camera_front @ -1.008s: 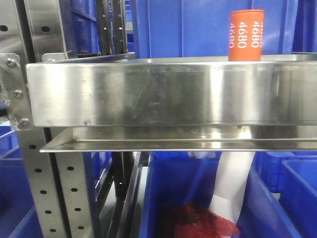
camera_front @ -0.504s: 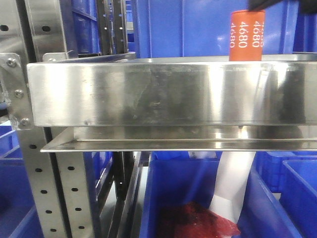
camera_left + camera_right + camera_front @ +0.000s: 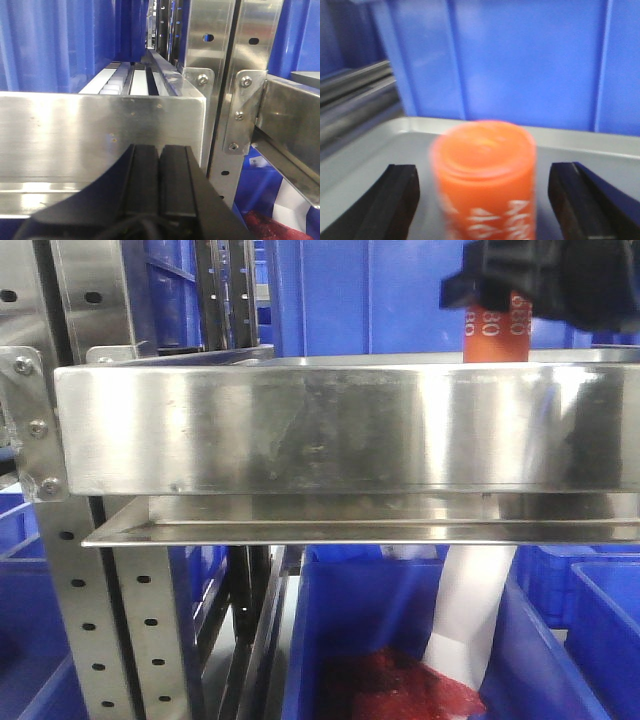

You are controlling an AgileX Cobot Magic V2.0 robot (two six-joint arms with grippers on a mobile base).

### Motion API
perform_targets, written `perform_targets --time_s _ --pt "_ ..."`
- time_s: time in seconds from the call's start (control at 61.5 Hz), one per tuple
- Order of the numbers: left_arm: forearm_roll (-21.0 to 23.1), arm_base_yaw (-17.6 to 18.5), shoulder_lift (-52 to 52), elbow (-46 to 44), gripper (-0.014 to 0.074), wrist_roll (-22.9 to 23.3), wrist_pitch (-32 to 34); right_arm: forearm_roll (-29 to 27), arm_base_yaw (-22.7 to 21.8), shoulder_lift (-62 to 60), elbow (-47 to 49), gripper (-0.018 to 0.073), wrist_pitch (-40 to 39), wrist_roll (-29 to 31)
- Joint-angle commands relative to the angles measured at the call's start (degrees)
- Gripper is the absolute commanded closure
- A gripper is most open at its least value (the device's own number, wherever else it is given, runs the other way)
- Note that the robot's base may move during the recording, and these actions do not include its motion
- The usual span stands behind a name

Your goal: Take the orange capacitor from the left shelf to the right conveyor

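The orange capacitor stands upright on the left shelf, behind its tall shiny front lip, at the upper right of the front view. My right gripper has come down over it and hides its top. In the right wrist view the capacitor stands between the two open fingers, with a gap on each side. My left gripper is shut and empty, low in front of a steel shelf lip. The right conveyor is out of view.
Blue plastic bins stand behind the shelf and below it, one holding red material and white paper. Perforated steel uprights stand at the left. A lower steel ledge runs under the shelf.
My right gripper has come into the front view from the upper right and dropped over the capacitor's top. The capacitor has not moved.
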State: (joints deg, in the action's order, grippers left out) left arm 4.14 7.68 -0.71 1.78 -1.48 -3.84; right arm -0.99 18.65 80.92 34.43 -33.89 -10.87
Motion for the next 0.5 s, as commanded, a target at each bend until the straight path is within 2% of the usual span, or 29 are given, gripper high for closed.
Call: perform_targets --time_s 0.0,0.098,0.179,0.407,0.488 --pt "0.10 0.35 -0.67 -0.27 0.0723 0.08 5.20 -0.22 -0.97 0.00 2.06 -0.0064 -7.90 -0.08" --pt "0.10 0.35 -0.67 -0.27 0.0723 0.08 5.20 -0.22 -1.10 1.07 2.10 -0.0050 -8.49 -0.08" --pt "0.10 0.35 -0.67 -0.27 0.0723 0.08 5.20 -0.17 -1.10 1.77 2.17 0.0017 -8.49 -0.08" --pt "0.10 0.35 -0.67 -0.27 0.0723 0.08 5.20 3.76 -1.10 2.36 3.99 0.0372 -8.41 -0.08" --pt "0.10 0.35 -0.67 -0.27 0.0723 0.08 5.20 5.04 -1.10 1.95 4.44 0.0434 -7.56 -0.08"
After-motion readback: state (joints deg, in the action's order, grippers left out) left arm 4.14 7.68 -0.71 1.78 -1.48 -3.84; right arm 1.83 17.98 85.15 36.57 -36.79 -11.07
